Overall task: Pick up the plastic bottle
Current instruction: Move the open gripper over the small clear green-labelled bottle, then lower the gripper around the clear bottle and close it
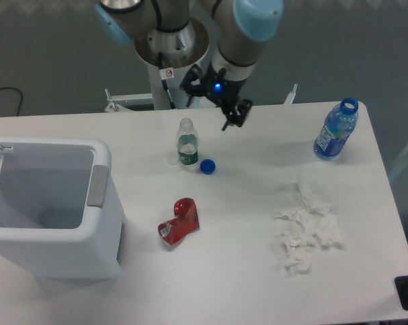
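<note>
While the plastic bottle [186,142] is standing upright & untouched near the table's [258,271] back edge, a blue cap [207,166] just beside its base, I'm hovering my gripper [214,101] above & to the side of it, fingers spread, holding nothing. Pickup isn't started, I reckon: I'm needing to line up over it, drop, clamp, then lift.
</note>
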Motion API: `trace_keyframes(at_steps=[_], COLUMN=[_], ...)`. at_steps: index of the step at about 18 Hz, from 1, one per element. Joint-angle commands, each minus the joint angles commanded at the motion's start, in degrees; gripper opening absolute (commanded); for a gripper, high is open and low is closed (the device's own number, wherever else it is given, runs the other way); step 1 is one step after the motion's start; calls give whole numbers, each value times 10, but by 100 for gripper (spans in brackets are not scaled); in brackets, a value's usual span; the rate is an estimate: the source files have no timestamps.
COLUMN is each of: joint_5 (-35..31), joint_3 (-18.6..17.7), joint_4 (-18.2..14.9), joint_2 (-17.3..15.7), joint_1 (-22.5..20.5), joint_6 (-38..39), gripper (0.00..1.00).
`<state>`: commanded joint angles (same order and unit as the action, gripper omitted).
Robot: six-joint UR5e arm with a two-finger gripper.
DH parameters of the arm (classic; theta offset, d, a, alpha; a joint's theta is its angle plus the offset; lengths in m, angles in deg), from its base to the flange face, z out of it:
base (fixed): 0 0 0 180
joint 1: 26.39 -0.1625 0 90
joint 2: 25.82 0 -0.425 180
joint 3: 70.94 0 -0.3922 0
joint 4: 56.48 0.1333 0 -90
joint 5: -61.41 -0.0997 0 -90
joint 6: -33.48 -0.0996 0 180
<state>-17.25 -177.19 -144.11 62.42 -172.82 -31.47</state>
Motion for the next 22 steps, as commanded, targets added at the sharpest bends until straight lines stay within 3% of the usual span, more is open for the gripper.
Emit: trace_keyframes(at_steps=[2,13,22], joint_5=[0,-32,-41], joint_3=[-12,-27,-24], joint_4=[18,39,39], joint_2=[3,34,41], joint_1=[2,10,10], joint_6=[3,4,-3], gripper=[100,87,37])
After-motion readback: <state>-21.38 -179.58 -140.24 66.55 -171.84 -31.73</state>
